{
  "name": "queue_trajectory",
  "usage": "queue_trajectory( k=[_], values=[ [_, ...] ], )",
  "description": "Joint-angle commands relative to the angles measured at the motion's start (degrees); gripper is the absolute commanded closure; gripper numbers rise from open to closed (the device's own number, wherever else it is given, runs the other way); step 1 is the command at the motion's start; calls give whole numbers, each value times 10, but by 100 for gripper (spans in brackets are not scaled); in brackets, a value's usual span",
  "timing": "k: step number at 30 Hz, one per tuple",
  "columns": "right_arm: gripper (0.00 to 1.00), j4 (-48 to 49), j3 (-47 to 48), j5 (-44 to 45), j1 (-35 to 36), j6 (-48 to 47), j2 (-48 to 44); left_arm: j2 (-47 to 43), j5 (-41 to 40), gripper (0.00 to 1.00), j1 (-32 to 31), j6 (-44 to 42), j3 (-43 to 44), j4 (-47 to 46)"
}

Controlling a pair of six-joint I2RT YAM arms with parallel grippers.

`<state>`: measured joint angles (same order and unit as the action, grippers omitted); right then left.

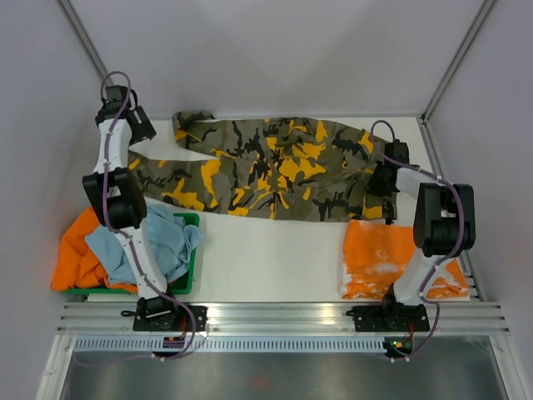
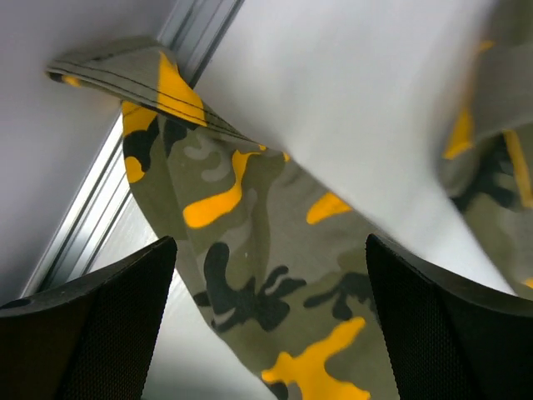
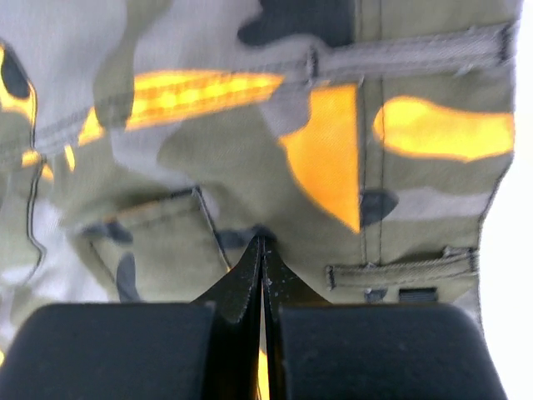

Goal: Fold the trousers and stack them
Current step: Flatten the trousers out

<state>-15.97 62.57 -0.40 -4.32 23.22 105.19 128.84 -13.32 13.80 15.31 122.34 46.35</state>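
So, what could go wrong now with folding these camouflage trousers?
1. The left claw stands open above the leg end, so the trousers lie free there and may drag unevenly.
2. The right claw is shut at the waist end; I cannot tell whether it holds cloth, so it may slip.
3. The orange cloth by the right arm lies close and might be caught.
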Motion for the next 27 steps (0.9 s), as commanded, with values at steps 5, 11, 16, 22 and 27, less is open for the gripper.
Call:
queue_trajectory(
  k=[5,11,16,22,27],
  values=[
    [100,-57,13,198,-24,-1,75,-277,176,0,-17,-7,-201,-142],
    [100,-41,-10,195,-95,-17,58,-334,175,0,-31,6,-305,-154],
    [100,-25,-6,182,-136,-22,75,-336,140,0,-31,32,-368,-151],
    [100,-35,37,190,-166,-19,103,-334,102,0,-29,67,-427,-157],
    [100,-34,77,175,-198,-28,93,-318,80,0,-15,94,-460,-166]
  ],
)
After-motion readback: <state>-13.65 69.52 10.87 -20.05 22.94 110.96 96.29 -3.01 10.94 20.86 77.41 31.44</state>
